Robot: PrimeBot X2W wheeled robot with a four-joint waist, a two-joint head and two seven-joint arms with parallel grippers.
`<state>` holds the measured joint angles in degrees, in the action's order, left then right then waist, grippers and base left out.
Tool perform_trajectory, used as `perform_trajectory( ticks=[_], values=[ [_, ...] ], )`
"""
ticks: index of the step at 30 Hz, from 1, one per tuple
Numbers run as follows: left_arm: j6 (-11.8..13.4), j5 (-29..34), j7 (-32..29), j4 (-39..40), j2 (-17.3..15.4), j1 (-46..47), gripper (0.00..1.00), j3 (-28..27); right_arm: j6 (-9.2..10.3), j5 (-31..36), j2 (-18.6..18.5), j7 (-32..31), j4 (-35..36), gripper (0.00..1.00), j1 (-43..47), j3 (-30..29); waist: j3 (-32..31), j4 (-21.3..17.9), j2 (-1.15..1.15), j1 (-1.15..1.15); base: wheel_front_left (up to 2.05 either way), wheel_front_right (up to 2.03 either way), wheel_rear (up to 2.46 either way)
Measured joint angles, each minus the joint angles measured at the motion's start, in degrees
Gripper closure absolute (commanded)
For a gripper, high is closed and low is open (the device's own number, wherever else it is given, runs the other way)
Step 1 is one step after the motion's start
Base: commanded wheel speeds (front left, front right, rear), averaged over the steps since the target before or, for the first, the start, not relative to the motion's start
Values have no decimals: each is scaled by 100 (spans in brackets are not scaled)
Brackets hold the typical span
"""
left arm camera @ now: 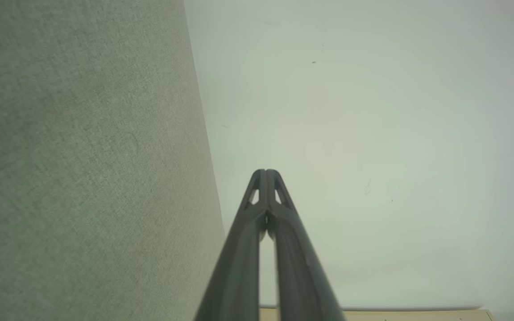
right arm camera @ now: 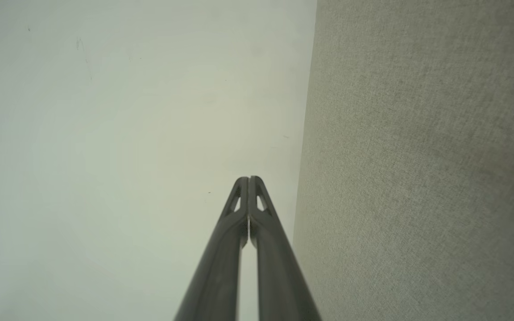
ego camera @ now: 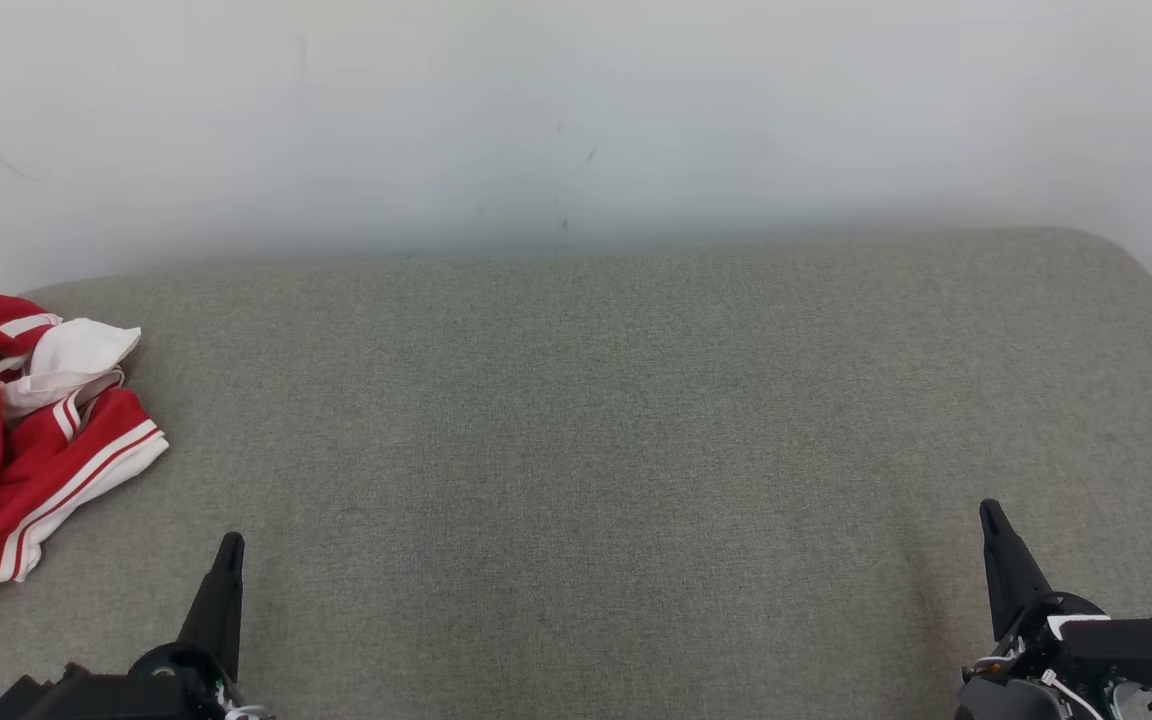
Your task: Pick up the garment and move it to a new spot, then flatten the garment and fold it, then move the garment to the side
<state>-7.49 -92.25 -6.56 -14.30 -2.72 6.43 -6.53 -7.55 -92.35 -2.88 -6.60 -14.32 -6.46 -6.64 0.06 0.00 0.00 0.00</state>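
Now the red and white garment (ego camera: 31,440) lies bunched up at the far left.
It sits on the soft grey-green pad (ego camera: 586,420), ahead of the left gripper (ego camera: 231,542) and off to its left. The right gripper (ego camera: 988,508) is well apart, low on the right. Both have their jaws pressed tight together and hold nothing. A pale wall (ego camera: 576,120) stands behind.

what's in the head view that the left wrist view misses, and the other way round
Extra in the head view: the crumpled red and white garment at far left, and the right gripper. Extra in the left wrist view: a tan strip along the bottom edge. Shared: the grey-green cushion, the white wall, and the left gripper, jaws shut.
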Motion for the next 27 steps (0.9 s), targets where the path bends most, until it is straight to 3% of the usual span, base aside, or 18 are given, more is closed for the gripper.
perform_trajectory(
  ticks=[7, 8, 20, 27],
  values=[
    [0, 0, 0, 0, 0, 0, 100, 0, 0, 0, 0, 0, 0, 100, 0, 0, 0, 0, 0, 0, 0, 0, 0],
    [0, 1, 0, -9, 4, -3, 0, 2, 0, 0, 1, 1, -10, 0, 3, 1, 0, 0, 0, 0, 0, 0, 0],
    [0, 109, 214, -171, 54, -232, 0, 108, 0, 178, 31, 216, -151, 0, 260, 160, 6, 0, 0, 0, 0, 0, 0],
    [2, 747, 415, -43, 52, -232, 0, 107, 0, 769, 18, 432, 21, 0, 269, 321, 13, -3, 0, 0, 0, 0, 0]
  ],
)
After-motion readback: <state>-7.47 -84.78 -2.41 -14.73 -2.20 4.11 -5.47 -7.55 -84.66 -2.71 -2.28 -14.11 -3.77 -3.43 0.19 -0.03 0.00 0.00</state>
